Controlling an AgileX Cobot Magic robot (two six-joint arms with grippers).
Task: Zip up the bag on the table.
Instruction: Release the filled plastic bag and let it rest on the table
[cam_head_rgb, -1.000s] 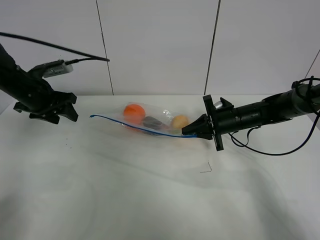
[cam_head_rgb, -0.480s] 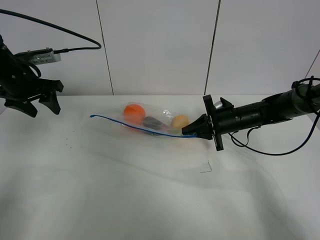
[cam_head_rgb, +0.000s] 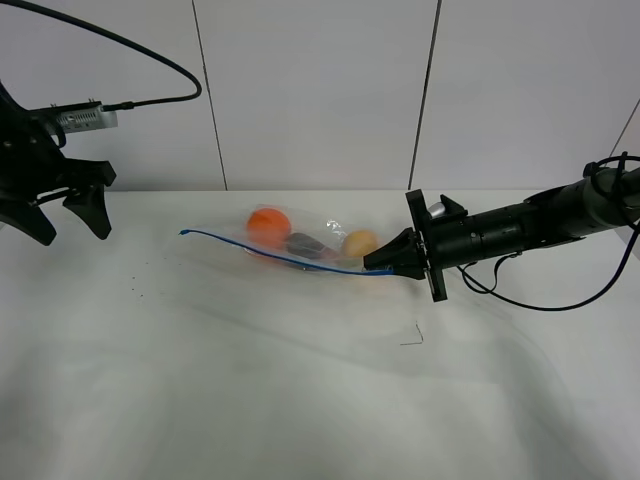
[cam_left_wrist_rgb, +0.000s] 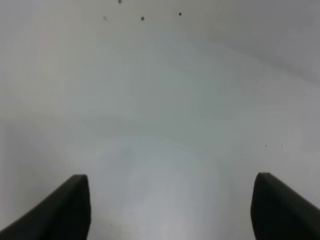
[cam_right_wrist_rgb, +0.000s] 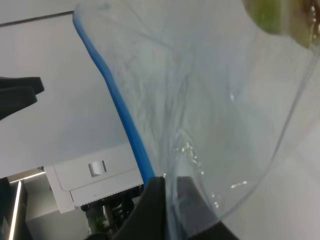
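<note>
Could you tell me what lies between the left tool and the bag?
Only bare table separates the left tool and the bag, as the exterior high view shows.

Prob. lab — white table (cam_head_rgb: 250, 400), panels (cam_head_rgb: 320, 90)

behind, we see a white panelled wall (cam_head_rgb: 310, 90), split by thin dark vertical seams (cam_head_rgb: 209, 95); the light is soft and even.

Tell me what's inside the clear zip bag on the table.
Through the bag three pieces of produce show: an orange one, a dark purple one and a yellow one. Whatever lies beneath or behind them is covered; crinkles blur the rest.
</note>
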